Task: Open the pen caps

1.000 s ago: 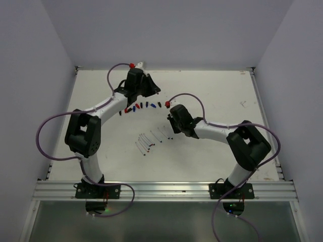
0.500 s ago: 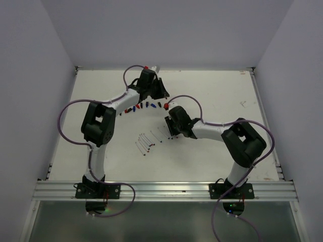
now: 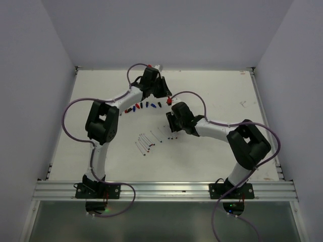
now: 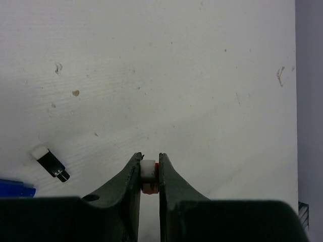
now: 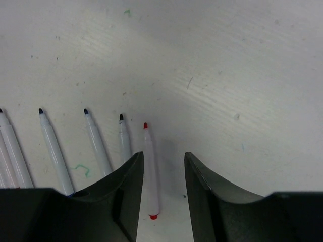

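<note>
Nearest the robot, the pens [image 3: 151,141] lie uncapped in a fanned row on the white surface [image 3: 227,96]. At the right end of that row the right jaws are released. They stand apart on either side of a red-tipped pen [image 5: 150,176], which lies flat between them with its tip pointing away from the wrist, and neither jaw visibly touches it. Just beside it lie more pens with dark tips [image 5: 96,143], roughly parallel to it. Farther out, the pen caps [image 3: 143,106] sit in a loose line of red, blue and black. At the far right end of that line the left jaws are clenched on a red cap [image 4: 149,175] with a white end showing between them. In the left wrist view a black cap [image 4: 50,162] lies apart on the surface to one side. A blue cap [image 4: 12,189] is cut off by the edge of that view.
</note>
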Controlling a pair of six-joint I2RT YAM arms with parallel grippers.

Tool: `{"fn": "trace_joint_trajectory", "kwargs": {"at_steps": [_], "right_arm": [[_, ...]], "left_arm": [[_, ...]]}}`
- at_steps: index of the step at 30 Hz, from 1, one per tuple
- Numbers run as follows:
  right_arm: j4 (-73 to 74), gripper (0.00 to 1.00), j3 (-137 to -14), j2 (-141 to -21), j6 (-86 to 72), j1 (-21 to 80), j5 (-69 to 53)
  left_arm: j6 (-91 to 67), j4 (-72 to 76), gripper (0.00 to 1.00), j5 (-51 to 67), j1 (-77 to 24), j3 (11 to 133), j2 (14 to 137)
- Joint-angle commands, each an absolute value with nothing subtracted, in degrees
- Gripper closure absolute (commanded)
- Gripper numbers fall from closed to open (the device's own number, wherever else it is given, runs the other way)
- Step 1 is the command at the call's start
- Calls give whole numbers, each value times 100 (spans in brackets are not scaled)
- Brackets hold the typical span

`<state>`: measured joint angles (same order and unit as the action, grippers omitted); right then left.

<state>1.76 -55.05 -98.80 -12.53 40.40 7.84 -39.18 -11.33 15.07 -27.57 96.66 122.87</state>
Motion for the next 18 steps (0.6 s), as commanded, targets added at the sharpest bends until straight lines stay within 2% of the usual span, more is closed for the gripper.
{"fn": "trace_joint_trajectory", "kwargs": {"at_steps": [1, 4, 7, 13, 15, 18], "right_arm": [[343, 58, -5897, -9396, -1537, 3614, 756], [501, 57, -6177, -9509, -1556, 3455, 624], [545, 57, -6485, -9728, -1591, 3437, 563], [439, 57, -7091, -10229, -2029, 3296, 193], [413, 57, -7320, -10571, -2240, 3270, 89], [343, 57, -7453, -10731, -2469, 3261, 184]], "left_arm": [[-3709, -1704, 100, 1310, -2777, 10343, 12707], [-3683, -2153, 100, 1011, -2812, 10801, 13007], [-3779, -2101, 100, 915, -2821, 10758, 13052], [-3797, -2083, 87, 905, -2821, 10697, 13113], [-3797, -2083, 73, 897, -2821, 10696, 13148], [-3797, -2162, 68, 923, -2804, 10775, 13271]]}}
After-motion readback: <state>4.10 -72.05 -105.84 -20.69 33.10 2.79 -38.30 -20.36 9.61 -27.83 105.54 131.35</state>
